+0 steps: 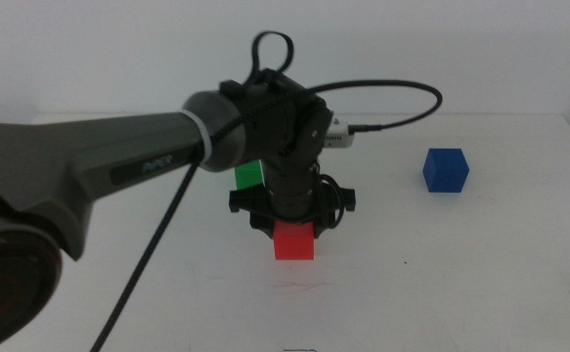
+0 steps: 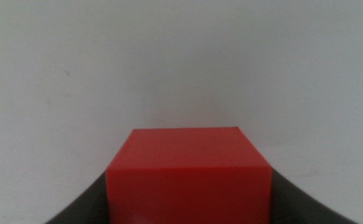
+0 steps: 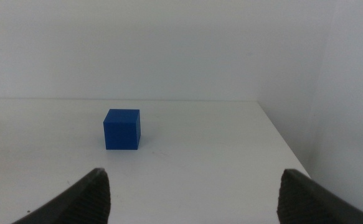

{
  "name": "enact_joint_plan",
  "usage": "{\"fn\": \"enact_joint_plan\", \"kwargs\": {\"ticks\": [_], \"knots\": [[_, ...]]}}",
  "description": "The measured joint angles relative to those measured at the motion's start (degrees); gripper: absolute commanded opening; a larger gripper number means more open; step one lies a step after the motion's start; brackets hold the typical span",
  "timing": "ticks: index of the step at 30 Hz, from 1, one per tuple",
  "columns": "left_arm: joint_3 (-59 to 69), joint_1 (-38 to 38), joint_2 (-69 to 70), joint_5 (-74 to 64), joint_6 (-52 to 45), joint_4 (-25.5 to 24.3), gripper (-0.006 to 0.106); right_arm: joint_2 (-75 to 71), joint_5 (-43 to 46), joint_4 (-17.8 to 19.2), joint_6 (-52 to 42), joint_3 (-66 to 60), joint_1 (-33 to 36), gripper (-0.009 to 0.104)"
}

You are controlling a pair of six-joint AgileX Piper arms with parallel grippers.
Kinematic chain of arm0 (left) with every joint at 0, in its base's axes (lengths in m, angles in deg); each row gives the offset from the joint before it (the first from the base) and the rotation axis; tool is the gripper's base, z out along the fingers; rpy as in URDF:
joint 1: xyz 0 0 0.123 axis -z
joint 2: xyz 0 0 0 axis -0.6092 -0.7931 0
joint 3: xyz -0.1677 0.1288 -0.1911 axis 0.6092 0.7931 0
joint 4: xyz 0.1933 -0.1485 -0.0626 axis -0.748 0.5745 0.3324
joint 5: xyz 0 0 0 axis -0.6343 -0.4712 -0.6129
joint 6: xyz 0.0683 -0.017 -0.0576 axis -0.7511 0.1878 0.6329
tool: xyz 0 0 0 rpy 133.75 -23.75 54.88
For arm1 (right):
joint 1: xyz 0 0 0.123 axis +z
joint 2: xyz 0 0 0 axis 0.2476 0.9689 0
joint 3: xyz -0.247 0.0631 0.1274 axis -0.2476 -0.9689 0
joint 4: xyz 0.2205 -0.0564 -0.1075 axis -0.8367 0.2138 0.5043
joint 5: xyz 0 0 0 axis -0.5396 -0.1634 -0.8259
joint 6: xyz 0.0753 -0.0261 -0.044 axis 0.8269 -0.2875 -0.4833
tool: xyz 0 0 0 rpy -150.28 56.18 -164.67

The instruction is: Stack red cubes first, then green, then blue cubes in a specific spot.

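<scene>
Item: red cube [image 1: 293, 241], centre of the white table [image 1: 441, 284], near side, held between the jaws of the left gripper [image 1: 293, 233].
Left gripper: reaches in from the left and points straight down; jaws closed on two opposite sides of the red cube (the left wrist view shows the cube [image 2: 188, 174] filling the gap between them). Whether the cube sits on the table or just above it cannot be told.
Green cube [image 1: 249, 175]: just behind the left gripper, far side, mostly hidden by the wrist.
Blue cube [image 1: 446, 170]: well off to the right and farther back, standing alone.
Right gripper [image 3: 190, 193]: waiting at the right, jaws spread wide and empty; blue cube [image 3: 122, 129] lies straight ahead of it.
Key relation: red cube is nearest the left arm, blue nearest the right.
Containers: none seen.
Stage (a judgement): red being placed as the base; green and blue not yet stacked.
</scene>
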Motion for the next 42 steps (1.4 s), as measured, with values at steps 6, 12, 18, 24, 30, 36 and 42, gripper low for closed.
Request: {"fn": "enact_joint_plan", "kwargs": {"ticks": [6, 12, 18, 24, 30, 36, 42], "knots": [[-0.19, 0.57, -1.36, 0.00, 1.92, 0.00, 0.014, 0.00, -0.05, 0.00, 0.00, 0.00, 0.00, 0.091], [-0.29, 0.57, -3.20, 0.06, 2.11, 0.88, 0.014, 0.00, -0.16, 0.00, 0.00, 0.00, 0.00, 0.091], [-0.36, 0.57, -4.37, -0.09, 2.16, 2.78, 0.015, 0.00, -0.18, 0.00, 0.00, 0.00, 0.00, 0.091], [-0.42, 0.57, -4.64, 0.05, 2.10, 3.17, 0.092, 0.00, -0.18, 0.00, 0.00, 0.00, 0.00, 0.091], [-0.37, 0.57, -2.08, -0.68, 2.10, 3.04, 0.093, 0.00, -0.18, 0.00, 0.00, 0.00, 0.00, 0.091], [-0.37, 0.07, 5.45, -2.61, 2.03, -1.41, 0.093, 0.00, -0.18, 0.00, 0.00, 0.00, 0.00, 0.091], [-4.10, -5.24, 7.32, -3.98, -3.04, -2.04, 0.093, 0.00, -0.18, 0.00, 0.00, 0.00, 0.00, 0.091]]}}
